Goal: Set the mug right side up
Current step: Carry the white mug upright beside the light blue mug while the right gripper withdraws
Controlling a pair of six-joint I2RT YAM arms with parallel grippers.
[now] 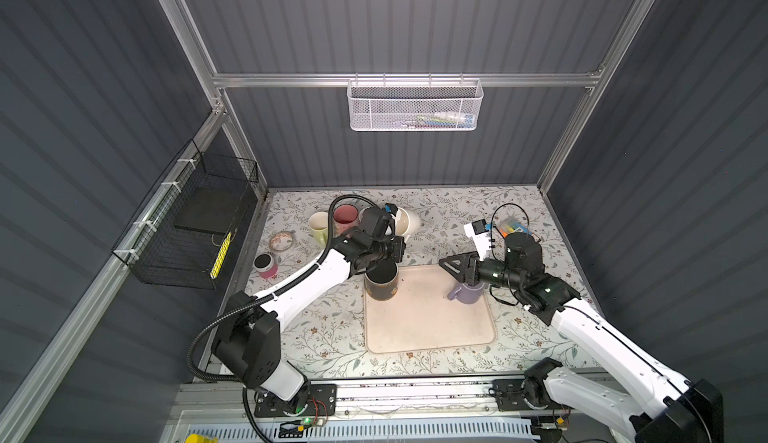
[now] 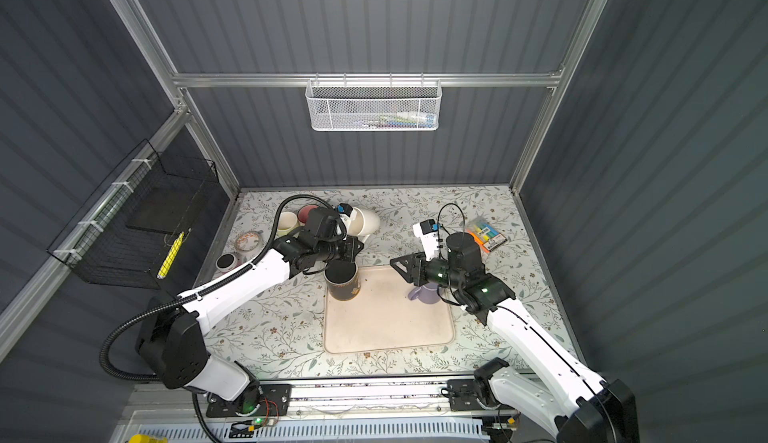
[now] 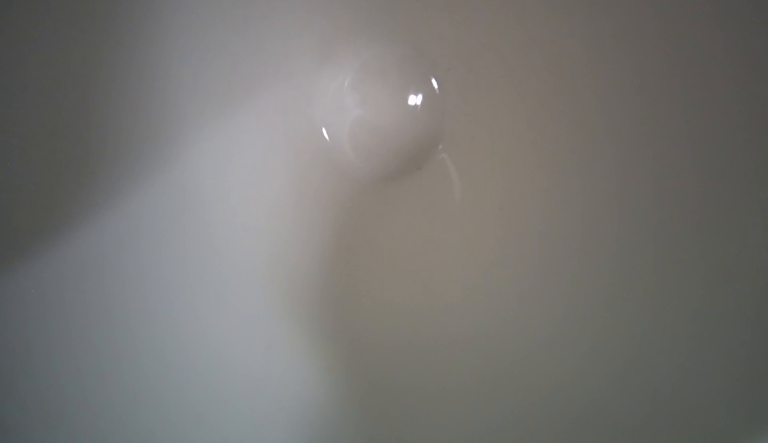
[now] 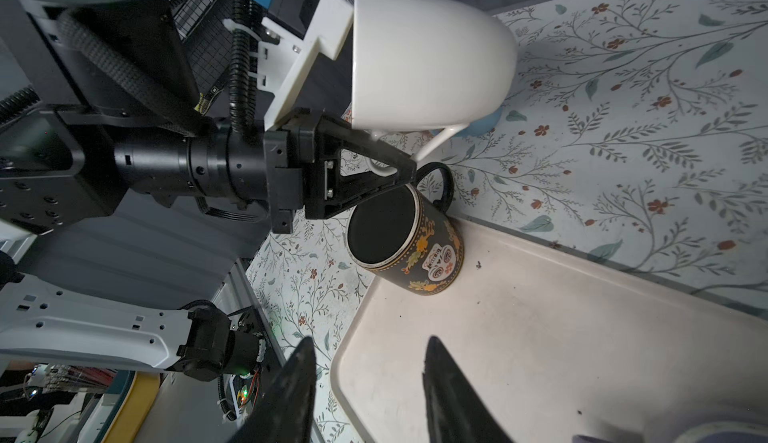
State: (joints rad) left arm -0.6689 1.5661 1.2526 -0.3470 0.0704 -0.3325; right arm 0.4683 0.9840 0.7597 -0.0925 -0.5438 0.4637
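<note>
The left claw (image 4: 399, 162) is pinching the thin handle of the white mug (image 4: 424, 58). Its two fingers are pressed together on the handle. The mug is up in the air, over the flowery counter (image 4: 623, 87). It lies on its side. Its open mouth faces back along the arm and its round bottom points away from it. The handle hangs under the mug, so the claw is just below the mug's body.

In both top views the white mug (image 1: 405, 220) is past the far edge of the tray (image 1: 428, 328). The left wrist view shows only a blurry white inside of the mug (image 3: 386, 120).

Right under the left claw stands a black mug (image 4: 415, 245) with yellow flowers. It is upright on the corner of the tray, mouth up.

The right claw (image 4: 370, 339) is spread, with nothing between its fingers. It hangs over the other side of the tray, well apart from the white mug. A purple mug (image 1: 469, 293) sits on the tray below that arm.
</note>
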